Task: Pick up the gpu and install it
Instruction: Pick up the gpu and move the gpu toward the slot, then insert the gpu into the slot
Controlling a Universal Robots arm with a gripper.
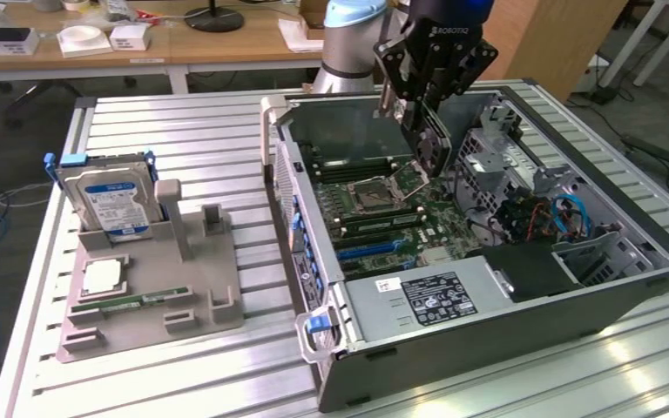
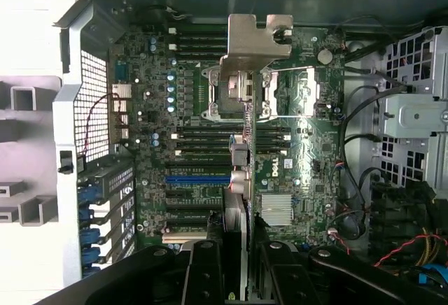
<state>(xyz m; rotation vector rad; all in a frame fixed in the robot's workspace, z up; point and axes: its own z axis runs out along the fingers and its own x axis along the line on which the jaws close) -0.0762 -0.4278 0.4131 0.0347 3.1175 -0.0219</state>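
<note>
Ribbed aluminium slats form the worktop (image 1: 195, 131), on which an open computer case (image 1: 613, 296) is laid on its side with the motherboard (image 1: 393, 218) facing up. The gpu (image 1: 428, 139) is clamped between the fingers of the end effector (image 1: 424, 104) and is held on edge over the board, inside the case opening. In the wrist view the gpu (image 2: 241, 151) is seen edge-on with its silver bracket (image 2: 255, 36) at the far end, over the processor socket (image 2: 245, 95); the end effector (image 2: 241, 259) is closed around it. Towards the exterior view's left, a grey holder (image 1: 184, 287) is set on the slats, carrying a blue-labelled hard drive (image 1: 108, 205) and a memory stick (image 1: 125, 302). Behind, a wooden desk (image 1: 195, 43) with small boxes is seen.
</note>
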